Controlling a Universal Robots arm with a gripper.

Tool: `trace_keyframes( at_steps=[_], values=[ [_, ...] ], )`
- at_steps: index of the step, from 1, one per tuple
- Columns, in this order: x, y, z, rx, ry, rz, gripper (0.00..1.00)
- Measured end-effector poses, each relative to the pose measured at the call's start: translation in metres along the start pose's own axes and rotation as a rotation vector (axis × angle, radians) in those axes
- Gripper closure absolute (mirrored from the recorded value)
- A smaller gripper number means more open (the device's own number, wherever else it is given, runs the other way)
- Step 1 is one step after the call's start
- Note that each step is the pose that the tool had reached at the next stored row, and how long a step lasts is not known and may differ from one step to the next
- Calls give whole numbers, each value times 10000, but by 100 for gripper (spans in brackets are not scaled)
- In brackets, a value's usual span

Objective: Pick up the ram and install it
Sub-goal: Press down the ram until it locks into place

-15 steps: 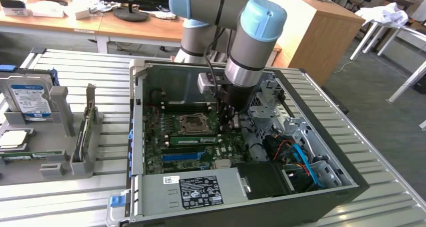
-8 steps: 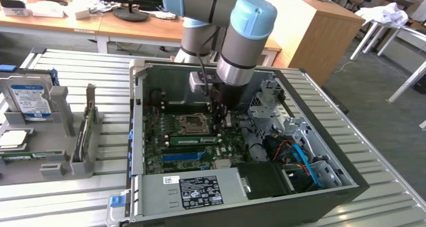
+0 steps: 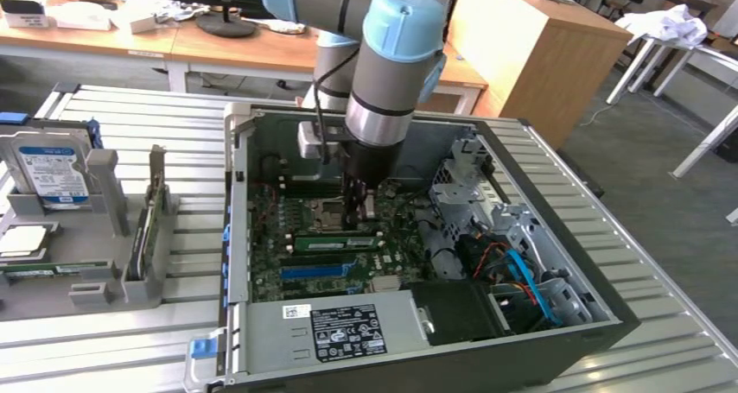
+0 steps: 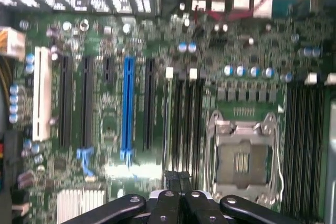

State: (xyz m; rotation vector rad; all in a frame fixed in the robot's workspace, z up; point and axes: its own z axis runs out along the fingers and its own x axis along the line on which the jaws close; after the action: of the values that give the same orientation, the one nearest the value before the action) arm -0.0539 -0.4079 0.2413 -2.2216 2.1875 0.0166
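Ribbed grey metal is carrying everything here: a slatted aluminium worktable (image 3: 138, 108) with an open black and silver computer case (image 3: 600, 320) lying on it, side panel off, and a grey plastic parts holder (image 3: 110, 272) near the table edge on the exterior view's left. I am reaching my arm down into the case, over the green motherboard (image 3: 302, 276).

My black gripper (image 4: 181, 203) is hanging just above the board with its fingers closed together, and I can see nothing clamped between them. Below me are sitting the silver square processor socket (image 4: 242, 157), a long blue plastic expansion slot (image 4: 127, 103) and a bank of narrow black memory slots (image 4: 185, 124).

The ram, a thin green circuit-board stick with a small white label (image 3: 337, 242), is already lying along the board inside the case, just in front of my fingers. I am judging the pick and carry as done and the stick as placed in a slot; whether it is pressed fully home and latched I cannot tell.
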Motion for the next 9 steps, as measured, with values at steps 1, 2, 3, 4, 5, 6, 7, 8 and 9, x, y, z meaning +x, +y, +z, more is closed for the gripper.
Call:
trace_keyframes(
  at_steps=[1, 2, 3, 4, 5, 6, 7, 8, 9],
  values=[
    [-1, 37, 0, 5, 0, -2, 89],
    [-2, 76, -1, 9, 0, -1, 89],
    [-2, 117, -1, 14, 0, 0, 89],
    [-3, 158, -1, 19, 0, -1, 89],
    [-4, 200, -2, 25, 0, -2, 89],
    [-5, 240, -2, 29, 1, 0, 89],
    [-5, 273, -3, 31, 1, -1, 89],
    [-6, 294, -3, 32, 1, -1, 89],
    [-6, 301, -3, 33, 0, 0, 89]
  ],
)
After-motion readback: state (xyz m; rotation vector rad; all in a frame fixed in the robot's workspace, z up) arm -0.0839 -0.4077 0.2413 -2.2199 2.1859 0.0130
